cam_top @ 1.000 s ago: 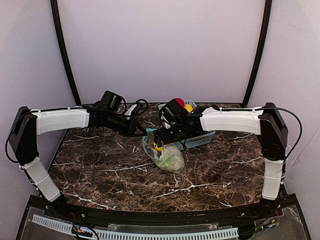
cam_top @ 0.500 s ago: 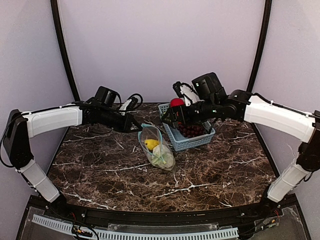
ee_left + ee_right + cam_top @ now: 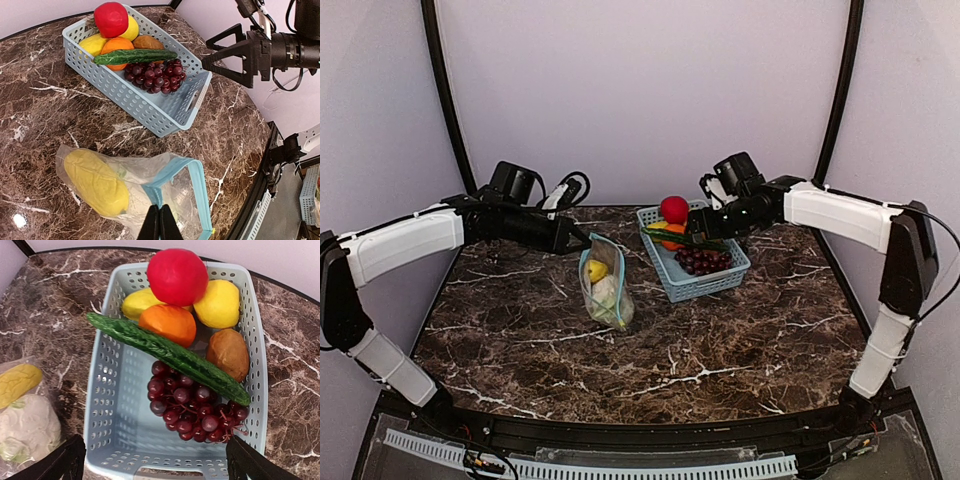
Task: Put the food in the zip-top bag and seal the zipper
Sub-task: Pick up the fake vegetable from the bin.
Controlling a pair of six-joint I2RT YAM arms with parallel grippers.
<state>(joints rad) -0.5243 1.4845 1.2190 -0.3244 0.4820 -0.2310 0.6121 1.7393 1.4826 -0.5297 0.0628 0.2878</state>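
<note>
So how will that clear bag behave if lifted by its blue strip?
Probably floppy: thin clear bag crumples around its contents. Likely bottom-heavy, with a thick yellow food and a whitish vegetable bunched away from the zipper the left gripper pinches. It may sag and swing, not hold shape.

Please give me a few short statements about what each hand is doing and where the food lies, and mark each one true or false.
1. The left hand is shut on the zip-top bag near its zipper. True.
2. The whitish vegetable lies in the basket. False: it is inside the bag.
3. The right hand is open and holds nothing. True.
4. The grapes are in the bag. False: they are in the basket.
</note>
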